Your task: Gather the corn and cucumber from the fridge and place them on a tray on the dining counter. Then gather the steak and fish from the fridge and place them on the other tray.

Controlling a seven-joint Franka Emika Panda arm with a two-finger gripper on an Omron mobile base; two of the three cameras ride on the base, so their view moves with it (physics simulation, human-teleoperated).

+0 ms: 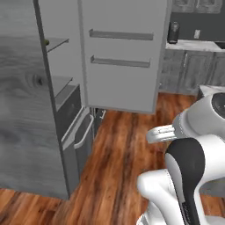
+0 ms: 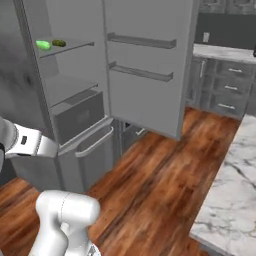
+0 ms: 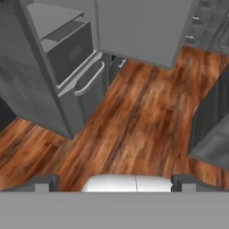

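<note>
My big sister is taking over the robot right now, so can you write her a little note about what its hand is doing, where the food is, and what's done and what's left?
Hand: open, holding nothing, pointed down at the wooden floor in front of the fridge.
Tall grey fridge: door swung open.
Bright light-green oblong corn and dark olive-green stubby cucumber: side by side on the top shelf, untouched.
White grey-veined marble dining counter: to the robot's right.
Steak, fish and trays: I cannot see them from here.
Done: fridge opened.
Left: carry corn and cucumber to one tray, then steak and fish to the other.
</note>
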